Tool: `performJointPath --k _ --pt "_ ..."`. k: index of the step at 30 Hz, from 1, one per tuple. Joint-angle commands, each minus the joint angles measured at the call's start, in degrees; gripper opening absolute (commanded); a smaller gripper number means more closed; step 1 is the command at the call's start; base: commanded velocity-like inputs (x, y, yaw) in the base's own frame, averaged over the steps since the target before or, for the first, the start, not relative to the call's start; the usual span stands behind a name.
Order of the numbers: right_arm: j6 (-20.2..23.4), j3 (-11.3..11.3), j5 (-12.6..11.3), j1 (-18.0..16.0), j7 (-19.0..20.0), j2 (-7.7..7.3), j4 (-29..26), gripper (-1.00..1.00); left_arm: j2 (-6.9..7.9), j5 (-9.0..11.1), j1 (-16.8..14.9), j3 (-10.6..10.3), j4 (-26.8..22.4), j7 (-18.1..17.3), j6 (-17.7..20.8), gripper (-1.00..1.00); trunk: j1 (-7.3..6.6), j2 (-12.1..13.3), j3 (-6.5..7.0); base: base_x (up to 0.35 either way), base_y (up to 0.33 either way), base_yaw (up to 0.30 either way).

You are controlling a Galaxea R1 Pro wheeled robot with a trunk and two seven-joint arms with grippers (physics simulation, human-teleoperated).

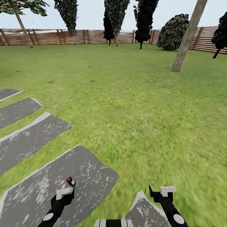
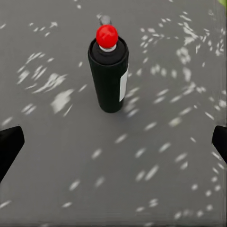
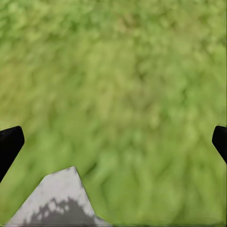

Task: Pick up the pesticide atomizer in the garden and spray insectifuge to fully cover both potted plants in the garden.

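Left wrist view: black red-capped atomizer [image 2: 109,73] upright on slab [image 2: 56,151], ungrasped; left gripper [image 2: 113,142] and right gripper [image 3: 113,142] spread wide, empty. Pickup and spraying judged pending.

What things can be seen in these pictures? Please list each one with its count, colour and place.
black can: one, black with red cap, standing on the nearest stone slab, before the left hand
stone slabs: five, grey mottled, in a row on the left of the lawn, the fifth a corner between the arms
lawn: one, green, all around
wooden fence: one, brown slatted, far edge
trees: several, dark, near the fence
bare trunk: one, grey-brown, leaning, right
left hand: one, black, open, above the slab
right hand: one, black, open, above grass
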Motion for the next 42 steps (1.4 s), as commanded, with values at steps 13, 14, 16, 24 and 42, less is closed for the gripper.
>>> performJointPath --k 13,14,16,24,42 --pt "-0.25 0.19 0.10 0.01 0.25 -0.01 0.03 1.00 -0.03 -0.14 0.01 -0.23 0.13 0.02 -3.64 1.00 0.32 -0.19 -3.40 0.000 0.000 0.000" --pt "-0.26 0.17 0.10 -0.01 0.25 -0.01 0.06 1.00 -0.04 -0.13 -0.05 -0.23 0.13 0.02 -3.65 1.00 0.35 -0.21 -3.62 0.000 0.000 0.000" --pt "-0.26 0.14 0.06 -0.02 0.25 -0.01 0.09 1.00 -0.04 -0.13 -0.05 -0.23 0.13 0.02 -3.65 1.00 0.40 -0.23 -4.06 0.000 0.000 0.000" --pt "-0.26 -0.02 0.02 -0.04 0.00 -0.01 0.12 1.00 -0.04 -0.20 -0.41 -0.26 0.13 0.02 -3.95 1.00 0.60 -0.34 -5.87 0.000 0.000 0.001" --pt "-0.26 0.02 0.02 -0.02 -0.10 -0.01 0.12 1.00 -0.08 -0.25 -0.50 -0.30 0.22 -0.03 -4.12 1.00 0.86 -0.47 -8.91 0.001 0.000 0.080"
